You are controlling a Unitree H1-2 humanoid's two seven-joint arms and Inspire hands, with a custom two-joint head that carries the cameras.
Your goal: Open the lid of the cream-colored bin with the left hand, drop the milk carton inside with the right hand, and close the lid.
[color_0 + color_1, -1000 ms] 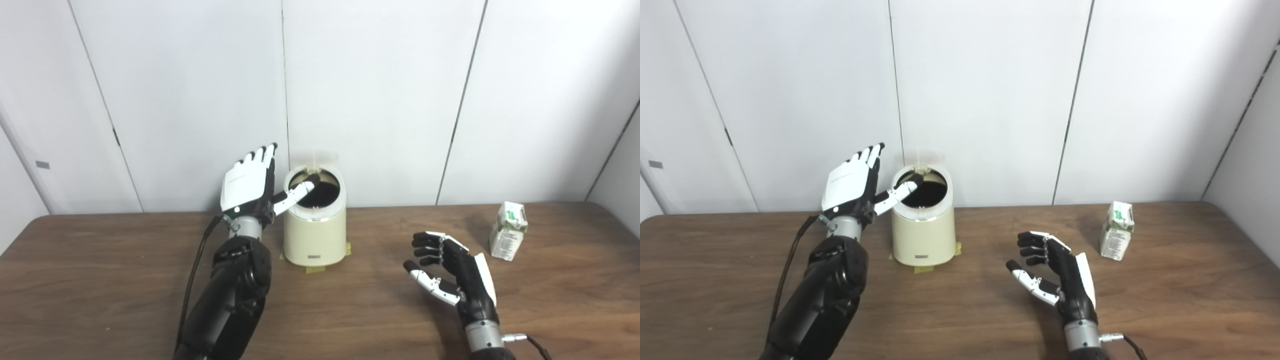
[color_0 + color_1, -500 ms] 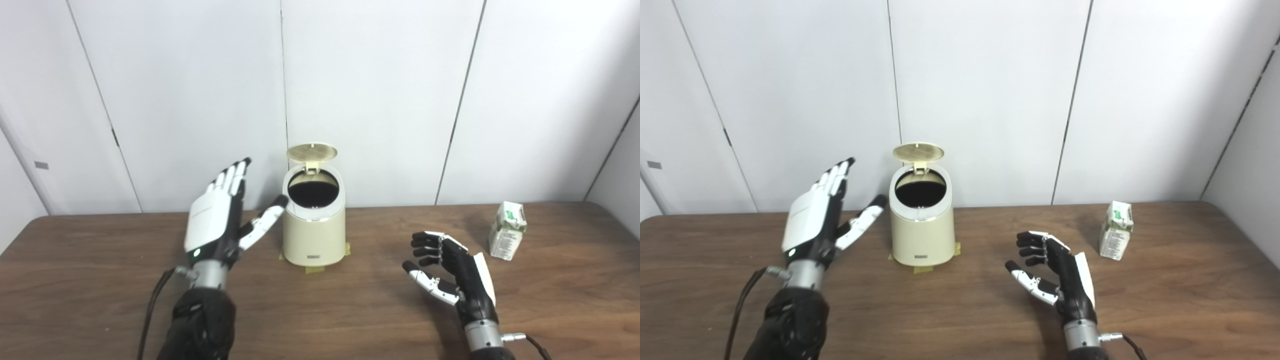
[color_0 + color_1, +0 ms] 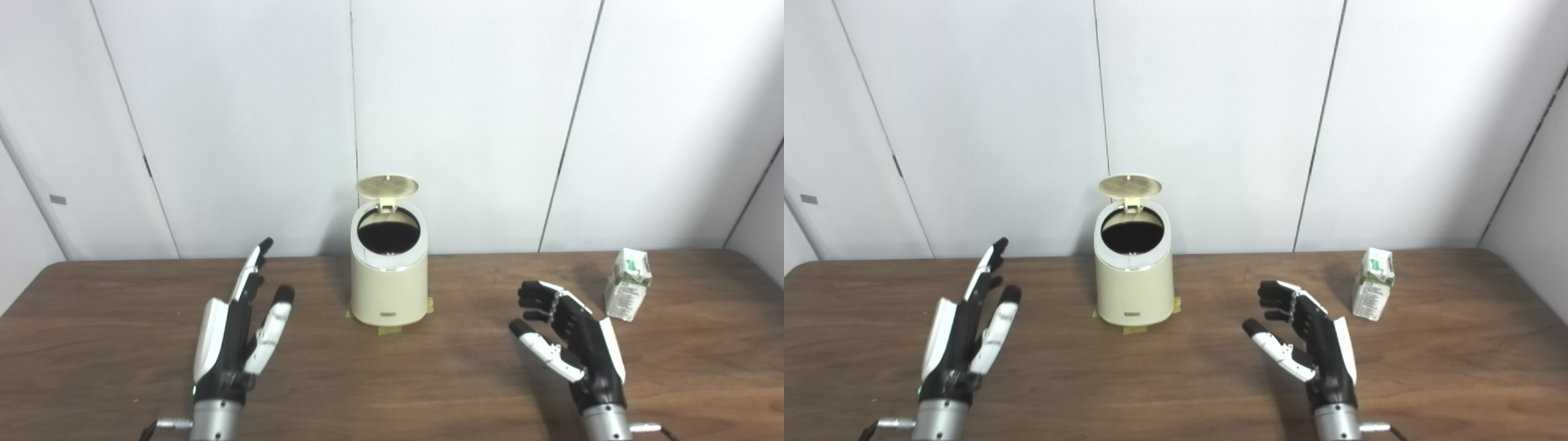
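The cream-colored bin [image 3: 388,288] stands at the middle back of the table, taped down at its base. Its round lid [image 3: 387,185] stands up and open behind the dark mouth [image 3: 388,233]. The milk carton [image 3: 627,293] stands upright at the far right of the table. My left hand [image 3: 236,334] is open and empty, fingers straight, low over the table to the left of the bin and apart from it. My right hand [image 3: 572,346] is open and empty with curled fingers, between the bin and the carton, nearer me.
The brown wooden table [image 3: 392,392] runs across the whole view. White wall panels [image 3: 465,110] stand close behind the bin. Yellow tape [image 3: 388,329] sticks out under the bin's front.
My left hand has drawn back from the bin's mouth, down and toward me on the left. The lid has swung up and stays open. The right hand has barely moved; the view shifted slightly.
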